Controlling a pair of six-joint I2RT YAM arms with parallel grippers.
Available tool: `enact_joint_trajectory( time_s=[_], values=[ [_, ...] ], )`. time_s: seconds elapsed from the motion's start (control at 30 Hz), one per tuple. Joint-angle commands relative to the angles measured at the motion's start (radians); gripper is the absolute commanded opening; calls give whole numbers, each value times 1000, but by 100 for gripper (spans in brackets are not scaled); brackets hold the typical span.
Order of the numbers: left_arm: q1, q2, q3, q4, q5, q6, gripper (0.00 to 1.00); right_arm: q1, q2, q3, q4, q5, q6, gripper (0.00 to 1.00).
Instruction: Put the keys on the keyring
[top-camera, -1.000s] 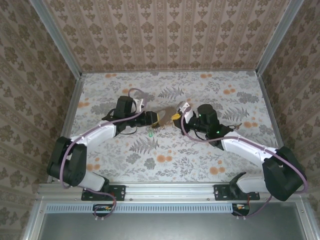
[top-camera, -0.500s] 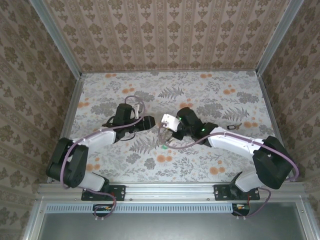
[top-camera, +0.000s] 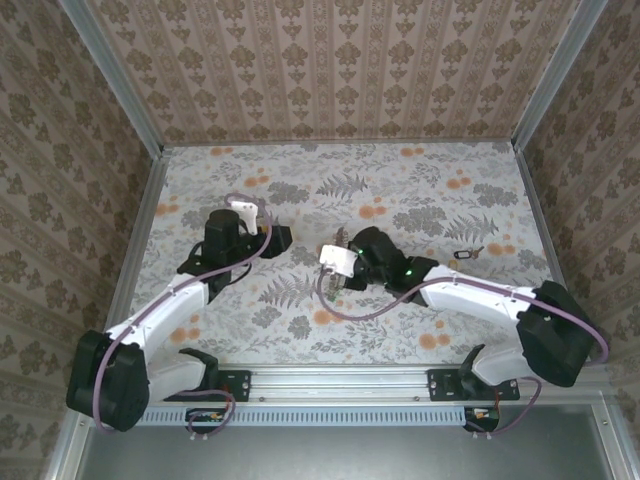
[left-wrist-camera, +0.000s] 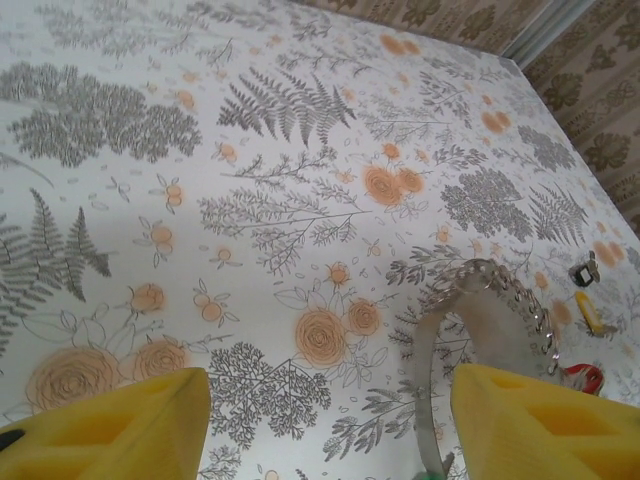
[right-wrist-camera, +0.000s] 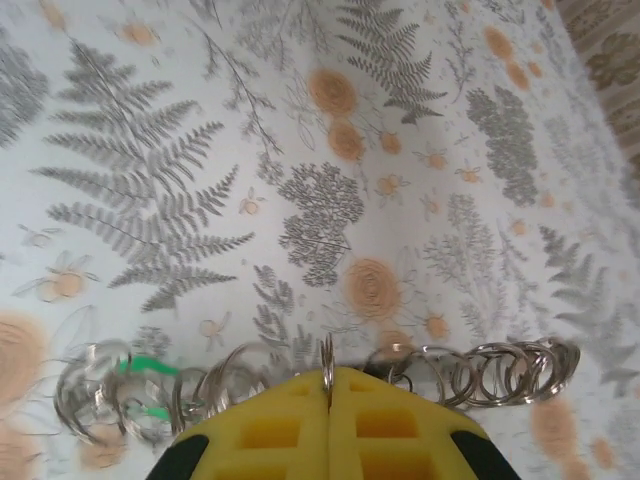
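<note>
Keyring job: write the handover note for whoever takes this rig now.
Right gripper: shut on the large pale metal wire keyring.
Left gripper: open, empty, facing that keyring.
Keys: small green-headed key among small linked rings by it; small red-headed key beside it.
Done: threading of either key unclear.
To do: confirm both; check the small loose metal piece on the flowered table.

The left arm (top-camera: 165, 300) rises from its base at the near left edge and bends inward over the counter. The left gripper (left-wrist-camera: 325, 430) points toward the middle, its yellow jaws standing well apart. The right arm (top-camera: 470, 295) stretches low from the near right corner toward the centre. The right gripper (right-wrist-camera: 328, 420) angles down at the counter, jaws pressed together on the thin wire of the keyring (right-wrist-camera: 327, 358). The two grippers face each other, near but apart.
</note>
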Motion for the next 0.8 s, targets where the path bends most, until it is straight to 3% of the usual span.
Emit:
enact_joint_trajectory(
  time_s=[0.0, 0.17, 0.43, 0.57, 0.7, 0.77],
  values=[
    [2, -35, -34, 73, 62, 114, 65, -90, -43, -20, -9, -374, 147, 0],
    [-3, -32, -54, 192, 262, 238, 61, -152, -39, -25, -23, -527, 158, 0],
    [-22, 49, 33, 94, 511, 457, 44, -247, -29, -59, 96, -651, 183, 0],
    [-31, 74, 72, 58, 494, 487, 44, -249, -23, -78, 153, -554, 175, 0],
    [-68, 91, 75, 86, 453, 469, 44, -188, -27, -131, 226, -306, 77, 0],
    [-77, 99, 77, 89, 454, 480, 44, -188, -27, -136, 235, -308, 74, 0]
  ],
)
